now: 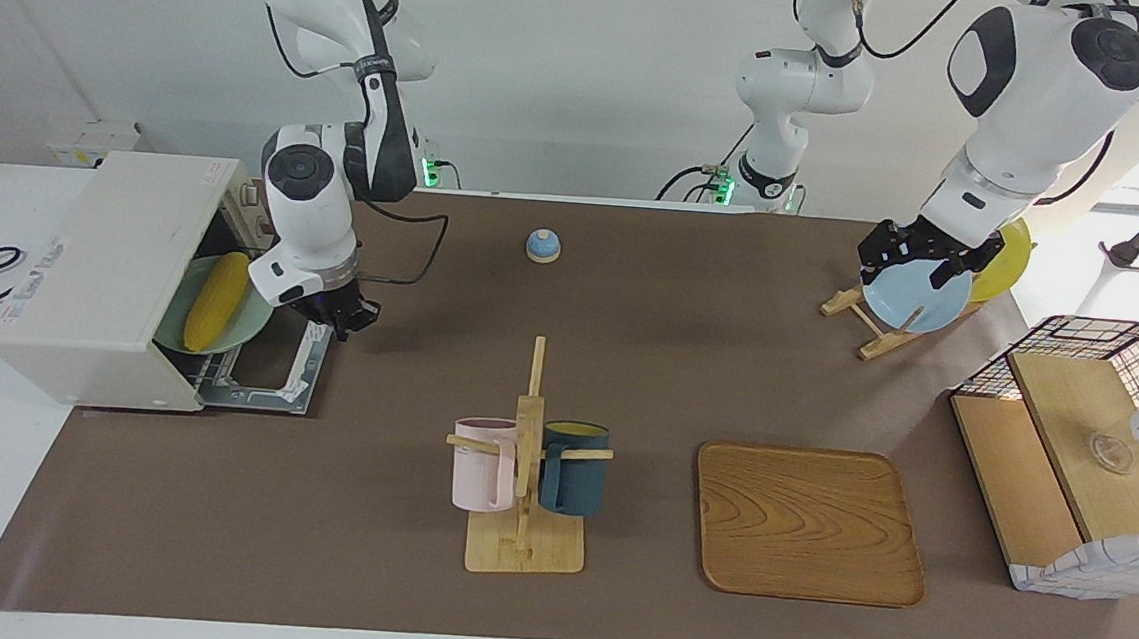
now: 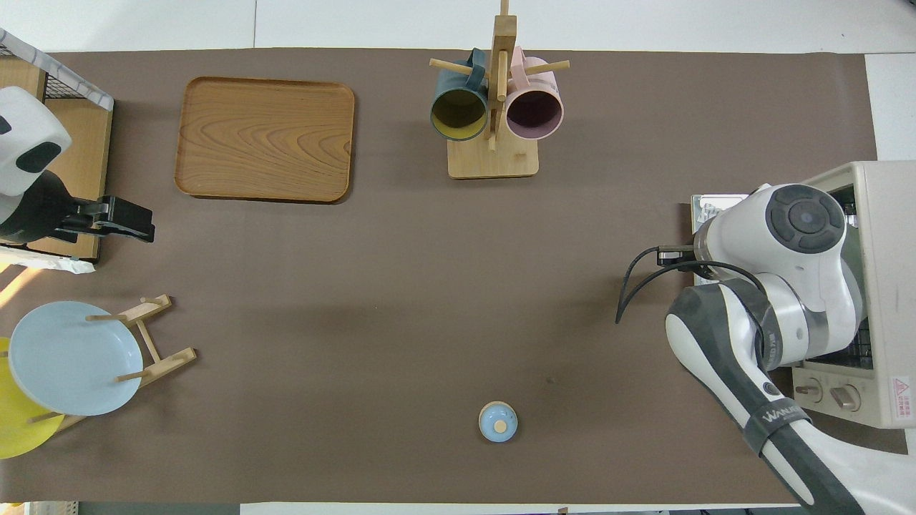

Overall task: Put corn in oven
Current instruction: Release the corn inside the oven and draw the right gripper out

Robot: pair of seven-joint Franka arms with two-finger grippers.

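Already the corn [image 1: 216, 301] lies on a green plate [image 1: 246, 325] inside the open oven [image 1: 101, 277]. Right claw [image 1: 337, 315], clenched and empty, hangs over the lowered door [image 1: 275, 371]. Left claw [image 1: 909, 266], released, waits over the plate rack [image 1: 856, 314]. Only closing the door may remain.

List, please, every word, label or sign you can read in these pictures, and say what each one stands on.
"WANUE...", partly cut off: white lettering on the black band round the right arm, overhead view.
Red warning triangle with small print, too small to read: sticker on the oven beside its knobs.
Black lettering on the oven's top, facing view: too blurred to read.
Small label with red print at the oven's top edge: unreadable.
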